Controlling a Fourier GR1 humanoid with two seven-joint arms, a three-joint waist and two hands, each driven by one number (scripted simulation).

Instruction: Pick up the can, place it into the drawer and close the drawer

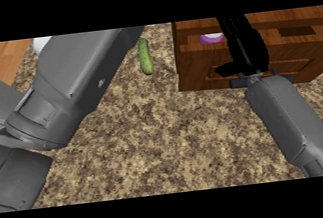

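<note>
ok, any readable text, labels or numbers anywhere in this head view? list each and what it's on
None. No readable text, label, brand, number or sign shows in the head view.
Wooden drawer unit: plain wood, no markings.
Purple-and-white object in the drawer unit: only partly visible, no lettering can be made out.
Green cucumber on the counter: no label.
Right hand and both grey forearms: no markings.

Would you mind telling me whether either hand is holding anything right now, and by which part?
Nothing visibly held: the right hand stretches over the wooden drawer unit; the left hand is out of view.
</note>
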